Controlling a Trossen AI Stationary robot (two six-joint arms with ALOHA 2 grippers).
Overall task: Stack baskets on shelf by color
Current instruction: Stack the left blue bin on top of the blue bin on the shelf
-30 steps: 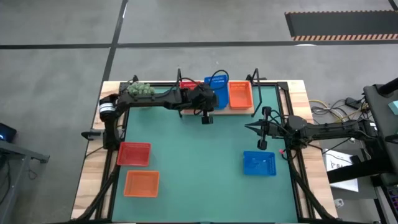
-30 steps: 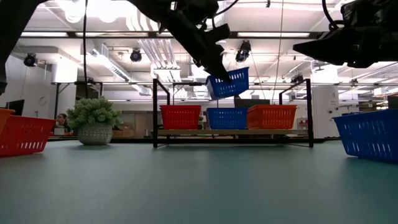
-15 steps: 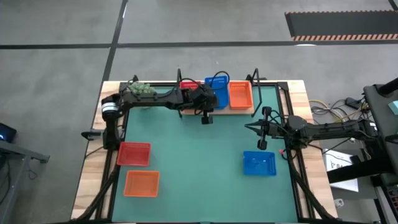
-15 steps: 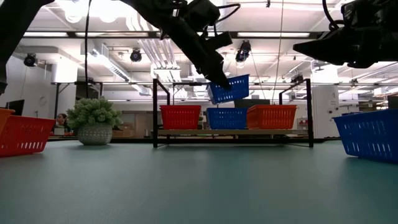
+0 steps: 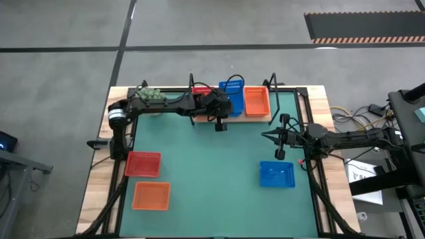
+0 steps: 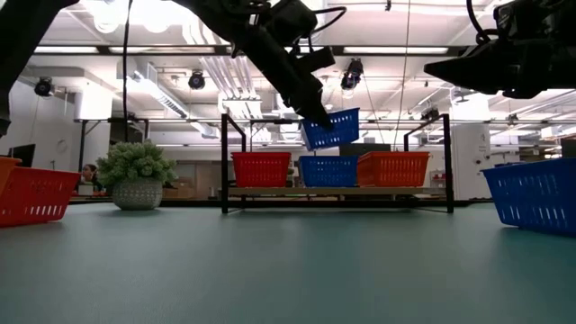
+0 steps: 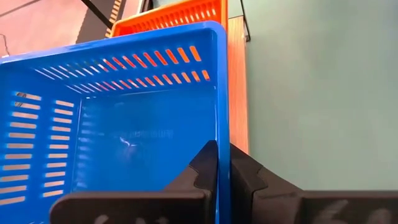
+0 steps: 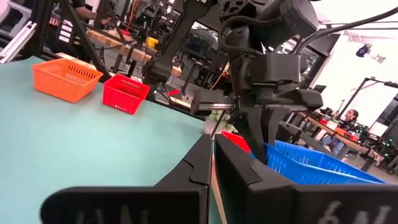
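My left gripper (image 6: pixel 314 110) is shut on a blue basket (image 6: pixel 332 129) and holds it in the air above the shelf (image 6: pixel 337 191). The shelf is a wooden board with black end frames at the table's far edge. A red basket (image 6: pixel 261 168), a blue basket (image 6: pixel 328 170) and an orange basket (image 6: pixel 393 168) stand on it side by side. The high view shows the held basket (image 5: pixel 231 88) over the shelf's middle. My right gripper (image 5: pixel 264 136) hovers shut over the mat's right half, touching nothing. My left gripper pinches the held basket's side wall (image 7: pixel 221 134), the one facing the table's near edge. One finger (image 7: pixel 204 163) is inside the basket and one (image 7: pixel 244 169) is outside. The fingers slant down from the table's left. The basket is lifted clear and tilted, its right end higher.
A red basket (image 5: pixel 143 164) and an orange basket (image 5: pixel 151 196) lie on the green mat's near left. A blue basket (image 5: pixel 277 174) lies near right, below my right arm. A potted plant (image 5: pixel 149 95) stands left of the shelf. The mat's middle (image 5: pixel 212 172) is bare.
My left gripper moved down a little toward the shelf, carrying the blue basket lower over the shelf's blue basket, then held still. Its hold has not changed.
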